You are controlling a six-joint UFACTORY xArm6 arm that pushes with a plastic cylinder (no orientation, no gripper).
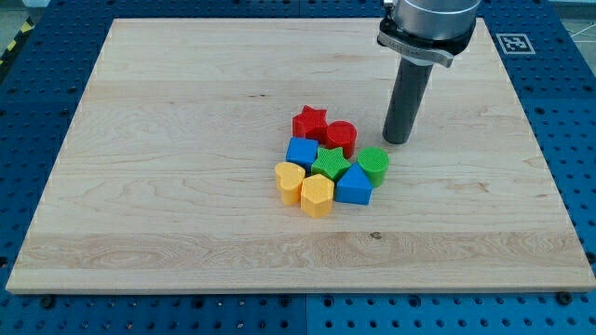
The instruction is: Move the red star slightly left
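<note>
The red star lies near the middle of the wooden board, at the top left of a tight cluster of blocks. A red cylinder touches its right side and a blue cube sits just below it. My tip rests on the board to the right of the cluster, about a block's width right of the red cylinder and just above the green cylinder. It touches no block.
The cluster also holds a green star, a blue block, a yellow heart and a yellow hexagon. A blue pegboard surrounds the board. A fiducial tag sits at the view's top right.
</note>
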